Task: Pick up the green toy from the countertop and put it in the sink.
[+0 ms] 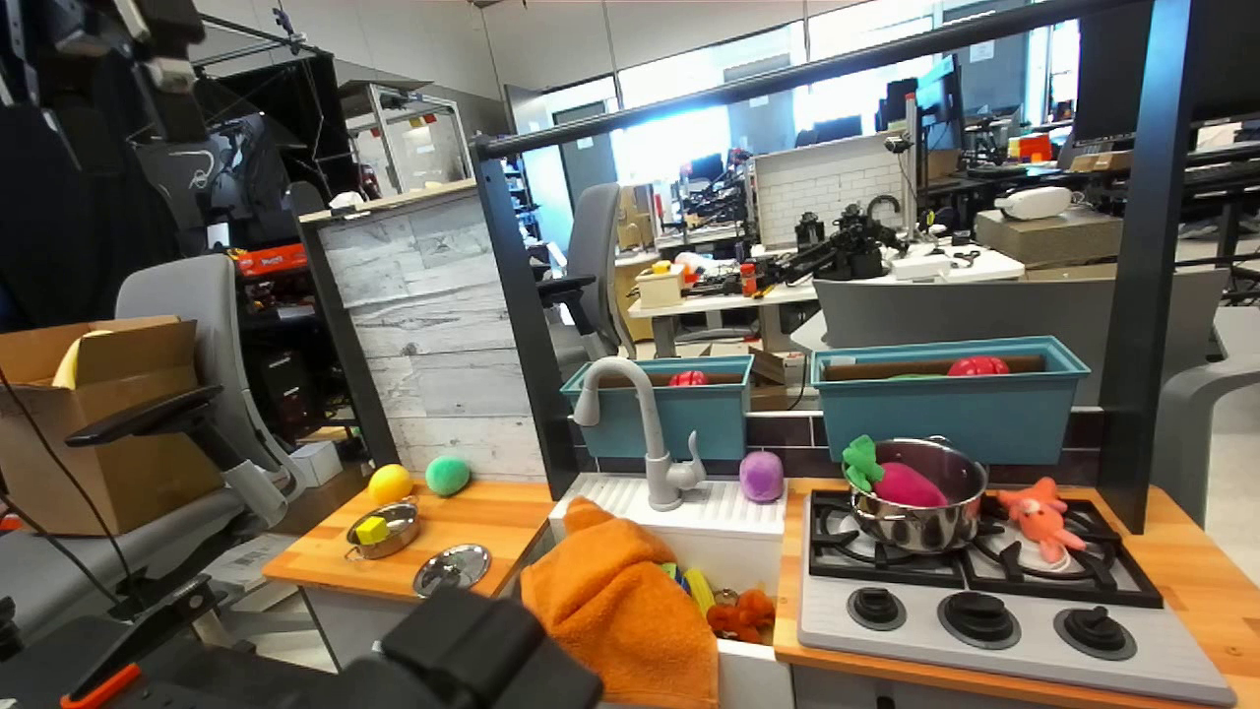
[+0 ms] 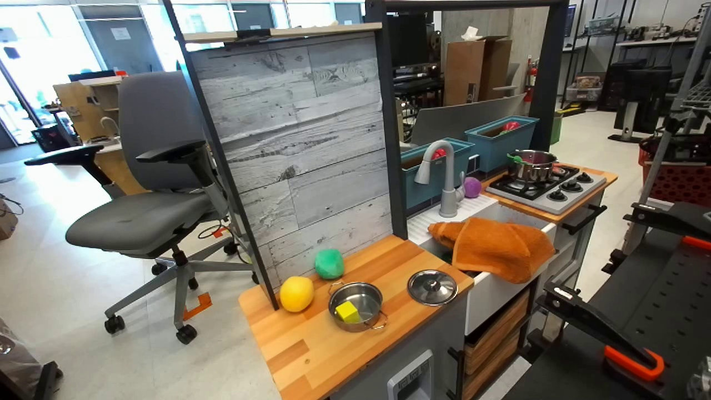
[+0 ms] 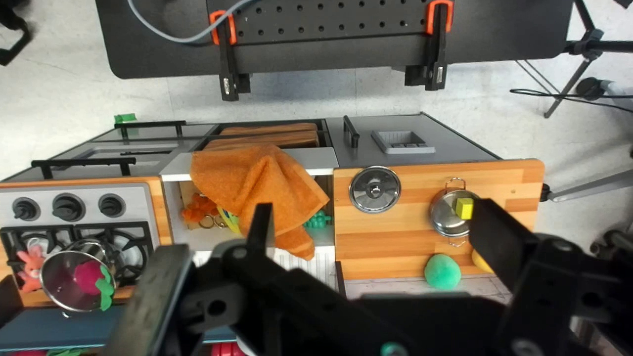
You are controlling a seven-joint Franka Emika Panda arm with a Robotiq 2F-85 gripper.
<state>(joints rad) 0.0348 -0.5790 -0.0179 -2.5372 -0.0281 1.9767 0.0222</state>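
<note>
Presently, from my station, I check the edges first. The green toy (image 2: 329, 264) rests on the countertop (image 2: 389, 266), close to its back edge and just beside the grey wood-pattern panel (image 2: 311, 139); whether these two are touching, I cannot tell. The yellow ball (image 2: 296, 294) is near it, and the small pan (image 2: 369, 303), with a yellow block (image 2: 348, 312) inside, stands in front. Toward the sink (image 2: 489, 301) I have bare wood, bordered by the black post (image 2: 391, 139) and the lid (image 2: 432, 287). The orange towel (image 2: 500, 250) lies across the sink and over its front wall, covering a large part of the opening.

About direction, the toy is almost round, of similar length every way, so I cannot say where it points.

My gripper (image 3: 376, 212) is spread wide, its fingers (image 3: 499, 242) far from each other. In the wrist view the toy lies beyond the fingertips, well apart from them, nearer to the right-side finger.
</note>
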